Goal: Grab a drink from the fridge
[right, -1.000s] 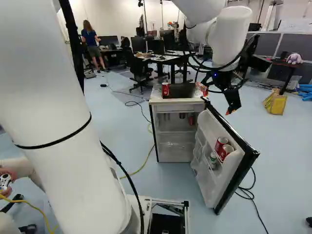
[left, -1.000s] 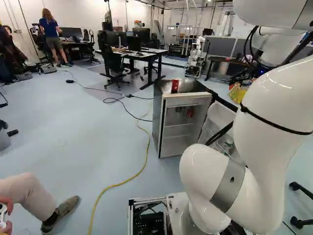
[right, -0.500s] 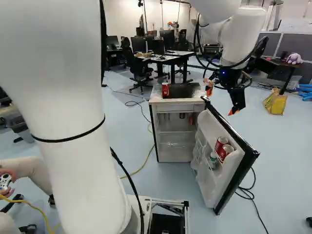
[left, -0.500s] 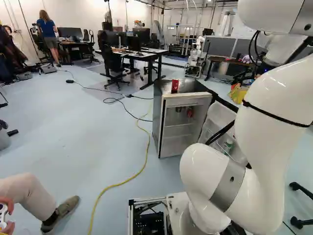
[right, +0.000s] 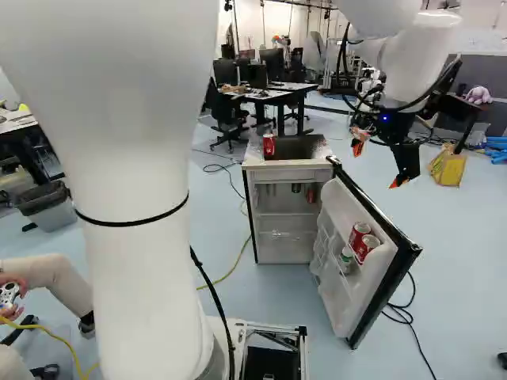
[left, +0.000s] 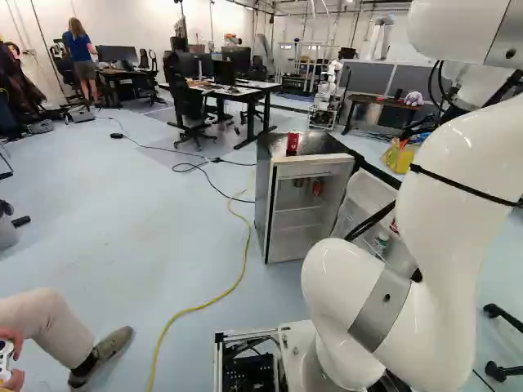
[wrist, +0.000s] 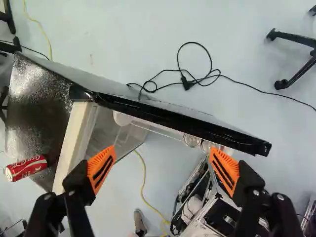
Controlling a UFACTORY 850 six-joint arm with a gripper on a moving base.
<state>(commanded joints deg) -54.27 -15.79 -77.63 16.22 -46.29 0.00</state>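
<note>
while the hand (right: 379, 165) hangs with its two fingers spread, these items stand about it: one fridge (right: 293, 175), door (right: 337, 305) open, below; two red cans (right: 359, 234), on the door's shelf, under the hand; one small bottle (right: 346, 259), beside them; one red can (right: 268, 146), upright on the fridge top, off to one side of the hand.

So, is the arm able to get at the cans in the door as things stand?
Probably yes: the door stands open, the open pincer is above it, and nothing fixed seems to cover the cans. The door's edge beside them might hinder.
</note>
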